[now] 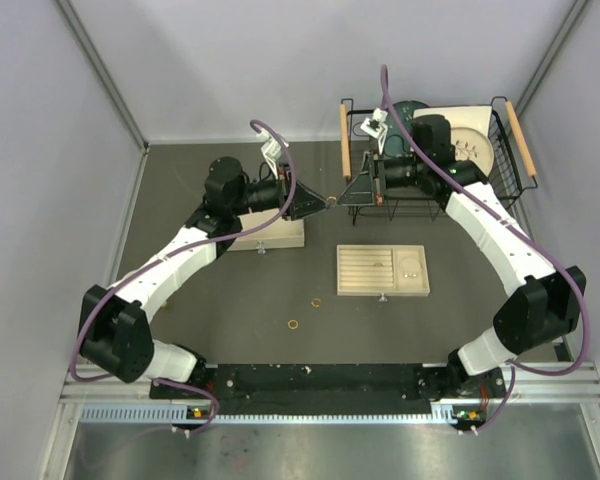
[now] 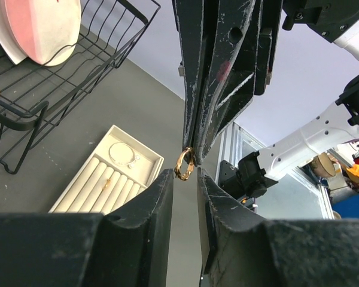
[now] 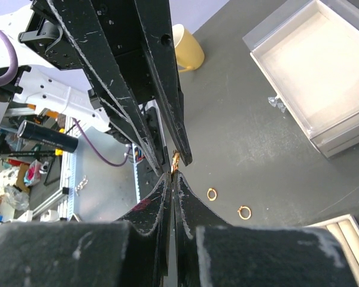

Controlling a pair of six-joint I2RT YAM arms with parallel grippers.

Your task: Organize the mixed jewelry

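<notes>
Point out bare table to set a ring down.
Free: the strip between tray and base rail, right of the loose rings; the far corner behind the white box. Crowded: mid-table by the basket, where left gripper meets right gripper.

Gold ring, beige tray, black wire basket

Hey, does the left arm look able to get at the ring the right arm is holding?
Probably yes. The ring pokes out exposed from the tips of the shut right fingers, right at the gap between the open left fingers, with nothing in between.
</notes>
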